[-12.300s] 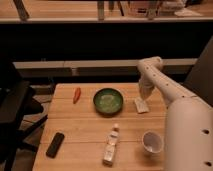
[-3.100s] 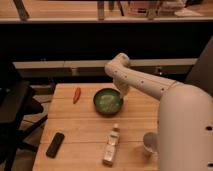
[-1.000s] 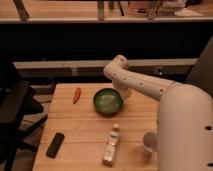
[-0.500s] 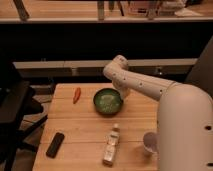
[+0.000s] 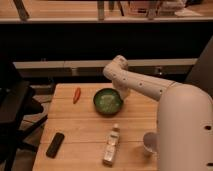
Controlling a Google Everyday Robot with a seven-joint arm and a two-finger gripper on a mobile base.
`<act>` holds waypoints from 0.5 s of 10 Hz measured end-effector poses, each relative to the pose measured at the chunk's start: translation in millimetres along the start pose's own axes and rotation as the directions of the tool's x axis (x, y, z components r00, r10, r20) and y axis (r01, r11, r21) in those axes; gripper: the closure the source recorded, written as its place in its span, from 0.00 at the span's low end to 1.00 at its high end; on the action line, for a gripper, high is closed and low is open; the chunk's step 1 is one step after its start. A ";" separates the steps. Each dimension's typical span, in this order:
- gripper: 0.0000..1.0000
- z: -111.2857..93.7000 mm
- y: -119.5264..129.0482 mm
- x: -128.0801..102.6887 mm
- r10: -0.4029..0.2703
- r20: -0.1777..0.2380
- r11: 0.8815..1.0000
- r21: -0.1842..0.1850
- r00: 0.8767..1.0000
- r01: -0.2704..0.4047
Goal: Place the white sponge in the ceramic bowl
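The ceramic bowl (image 5: 107, 101) is dark green with a lighter mottled inside and stands at the middle back of the wooden table (image 5: 85, 130). My gripper (image 5: 122, 94) hangs at the end of the white arm, right at the bowl's right rim and partly over it. The white sponge does not show as a separate thing; it is hidden at the gripper or lost against the bowl's pale inside.
A red-orange pepper (image 5: 77, 94) lies left of the bowl. A pale bottle (image 5: 111, 145) lies on its side at the front, with a white cup (image 5: 149, 142) to its right. A black remote-like block (image 5: 55, 145) is at the front left. A dark chair (image 5: 15, 112) stands beside the table's left edge.
Since the oldest frame the arm has swung left from the table's right side to the bowl, and the white sponge no longer lies there. Over the last second nothing visibly moved.
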 end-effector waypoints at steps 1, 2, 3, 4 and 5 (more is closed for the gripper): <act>0.38 0.1 -0.2 0.0 -0.002 -0.001 1.000 0.000 1.000 0.002; 0.38 0.2 -0.7 0.0 -0.004 -0.003 1.000 0.001 1.000 0.004; 0.38 0.2 -0.9 0.1 -0.004 -0.004 1.000 0.001 1.000 0.004; 0.37 0.3 -1.0 0.2 -0.005 -0.004 1.000 0.002 1.000 0.005; 0.33 0.4 -1.1 0.2 -0.007 -0.006 1.000 0.002 1.000 0.007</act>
